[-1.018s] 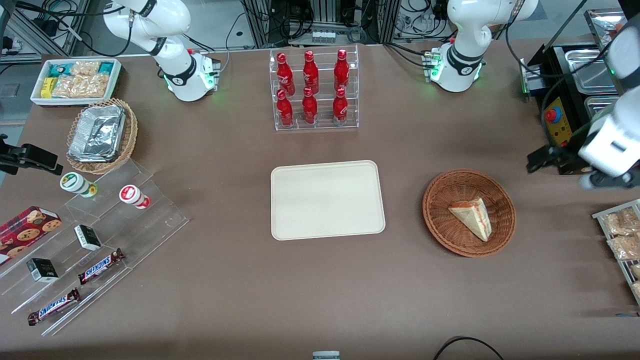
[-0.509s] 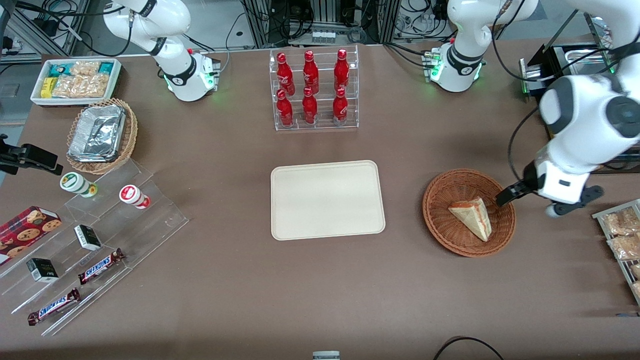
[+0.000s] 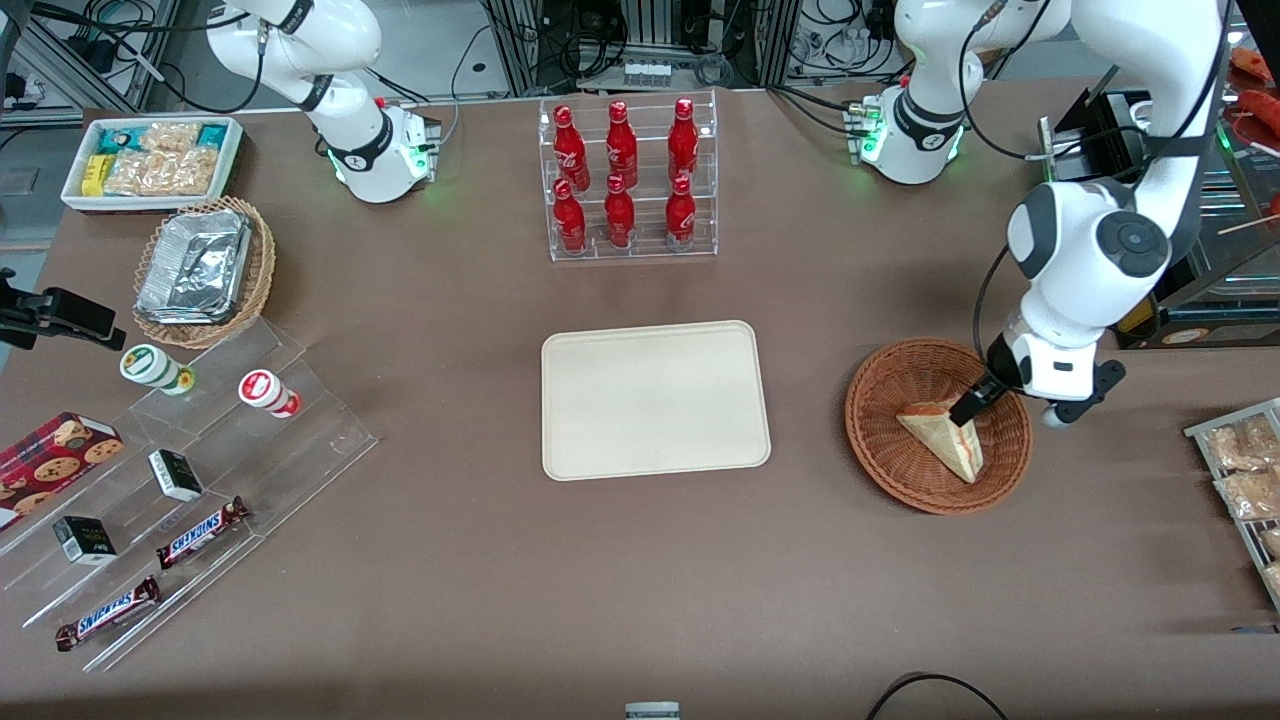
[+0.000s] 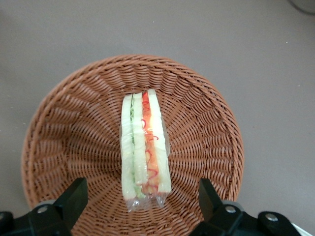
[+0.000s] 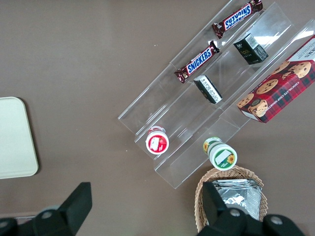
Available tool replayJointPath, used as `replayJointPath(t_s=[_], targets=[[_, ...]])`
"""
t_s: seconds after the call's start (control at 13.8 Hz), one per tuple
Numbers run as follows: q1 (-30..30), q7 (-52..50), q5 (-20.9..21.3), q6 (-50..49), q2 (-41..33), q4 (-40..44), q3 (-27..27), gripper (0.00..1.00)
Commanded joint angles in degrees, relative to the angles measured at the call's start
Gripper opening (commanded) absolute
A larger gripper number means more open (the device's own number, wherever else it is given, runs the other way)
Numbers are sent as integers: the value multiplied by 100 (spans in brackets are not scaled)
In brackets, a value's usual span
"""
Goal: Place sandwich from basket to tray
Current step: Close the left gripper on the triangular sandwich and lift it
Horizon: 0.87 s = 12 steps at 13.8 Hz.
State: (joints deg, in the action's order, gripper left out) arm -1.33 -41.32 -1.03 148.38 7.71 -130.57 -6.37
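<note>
The gripper hangs over the basket, its fingers spread wide, one on each side of the sandwich. Nothing else lies in the basket, so there is room around the sandwich. Bare table lies between the basket and the tray. The tray top is bare. The bottle rack stands farther from the camera than the tray, well apart.
</note>
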Motion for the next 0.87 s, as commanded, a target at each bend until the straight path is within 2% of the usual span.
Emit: replayJointPath(t_s=[0.0, 0.36, 0.44, 0.51, 0.58, 0.65, 0.8], targets=[[-52, -166, -64, 428, 256, -74, -136, 100], [-52, -166, -64, 789, 678, -56, -137, 100], [-52, -166, -64, 815, 749, -30, -137, 84], [-52, -166, -64, 824, 758, -21, -137, 42], [-52, -166, -64, 816, 758, -12, -137, 5], [-52, -157, -64, 807, 758, -12, -137, 0], [-52, -78, -47, 737, 680, 31, -145, 0]])
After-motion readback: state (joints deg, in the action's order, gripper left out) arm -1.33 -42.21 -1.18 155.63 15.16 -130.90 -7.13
